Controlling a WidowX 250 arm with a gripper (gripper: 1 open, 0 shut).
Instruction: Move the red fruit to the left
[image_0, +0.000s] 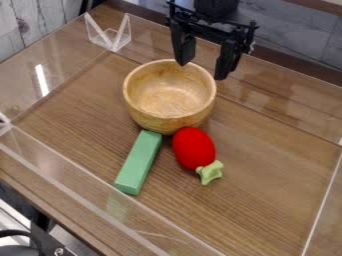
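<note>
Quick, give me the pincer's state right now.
Pincer: open, its fingers apart with nothing held between them.

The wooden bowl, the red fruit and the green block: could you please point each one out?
Wooden bowl (170, 125): camera view, outer wall.
Red fruit (194, 147): camera view, middle of its red body.
Green block (139, 162): camera view, middle of its top.
</note>
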